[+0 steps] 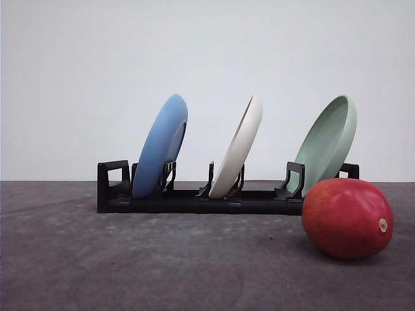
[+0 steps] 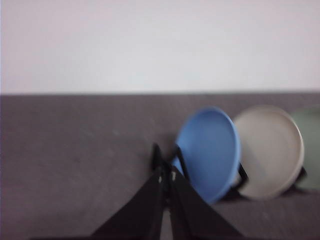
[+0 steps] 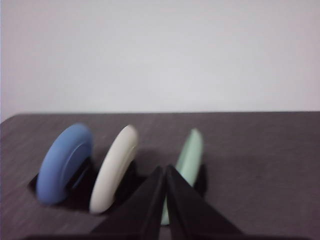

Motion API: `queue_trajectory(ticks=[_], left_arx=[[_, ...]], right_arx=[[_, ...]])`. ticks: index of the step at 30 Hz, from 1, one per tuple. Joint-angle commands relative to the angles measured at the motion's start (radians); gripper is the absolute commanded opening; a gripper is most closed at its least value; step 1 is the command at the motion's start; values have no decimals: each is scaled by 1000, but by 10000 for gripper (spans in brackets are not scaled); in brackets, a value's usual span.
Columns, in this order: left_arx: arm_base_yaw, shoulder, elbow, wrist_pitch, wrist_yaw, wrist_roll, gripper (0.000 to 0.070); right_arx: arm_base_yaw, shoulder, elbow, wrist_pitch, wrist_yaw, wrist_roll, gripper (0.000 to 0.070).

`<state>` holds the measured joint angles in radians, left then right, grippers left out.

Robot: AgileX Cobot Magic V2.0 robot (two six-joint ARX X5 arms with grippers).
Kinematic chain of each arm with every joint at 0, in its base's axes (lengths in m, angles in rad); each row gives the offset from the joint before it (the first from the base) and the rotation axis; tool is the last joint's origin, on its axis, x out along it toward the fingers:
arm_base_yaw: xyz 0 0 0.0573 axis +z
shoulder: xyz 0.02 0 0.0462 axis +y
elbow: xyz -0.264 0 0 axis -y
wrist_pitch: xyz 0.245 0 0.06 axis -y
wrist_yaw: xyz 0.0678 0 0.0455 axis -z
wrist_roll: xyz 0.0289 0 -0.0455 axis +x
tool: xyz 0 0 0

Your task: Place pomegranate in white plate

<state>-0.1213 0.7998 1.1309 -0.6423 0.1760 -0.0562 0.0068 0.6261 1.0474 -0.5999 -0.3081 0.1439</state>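
Note:
The pomegranate (image 1: 347, 218), a smooth red fruit with a tan stem spot, lies on the dark table at the front right, just before the rack's right end. The white plate (image 1: 238, 149) stands on edge in the middle slot of a black rack (image 1: 114, 188); it also shows in the wrist views (image 2: 269, 150) (image 3: 115, 167). My left gripper (image 2: 165, 176) is shut, its fingertips touching, held back from the rack near the blue plate. My right gripper (image 3: 165, 172) is shut too, with nothing in it, facing the rack between the white and green plates.
A blue plate (image 1: 161, 146) stands in the rack's left slot and a pale green plate (image 1: 327, 142) in the right slot, right behind the fruit. Bare dark tabletop (image 1: 162, 265) stretches in front of the rack. A plain white wall lies behind.

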Motion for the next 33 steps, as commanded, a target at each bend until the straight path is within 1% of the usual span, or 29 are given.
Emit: queue_trajectory(ticks=[1,5,8,12,16,17,18,19,20,21,22,28,33], left_arx=[[-37,34,26,2,5,45,0],[-129,97,26,13,4,76,0],[-169,121,26,15,-5,97,0],[-188,124,26,29,-25,99,0],[-189,121,26,28,-25,98,1],[-189,121,26,28,-25,99,19],[-189,121,26,29,-25,99,82],[-189,121,26,29,-25,98,177],[-189,121,26,29,-24,98,308],[-189,121,26,29,-22,97,405],[-189,121,26,29,-21,96,428],[-196,121,26,28,-21,96,424],[-225,133,26,38,-21,97,424]], right_arx=[[28,44,17,12,-13,-28,7],[109,139,17,22,-9,-63,7],[171,196,17,22,-9,-89,7],[220,229,17,23,-8,-108,7],[229,227,17,22,-6,-116,12],[229,223,17,22,-7,-119,38],[229,221,17,22,-7,-119,95],[229,219,17,22,-7,-119,167],[229,213,17,21,-6,-118,243],[229,213,17,22,-7,-117,289],[229,208,17,21,-6,-115,303],[233,187,17,14,-6,-104,303],[233,167,17,-1,-6,-93,303]])
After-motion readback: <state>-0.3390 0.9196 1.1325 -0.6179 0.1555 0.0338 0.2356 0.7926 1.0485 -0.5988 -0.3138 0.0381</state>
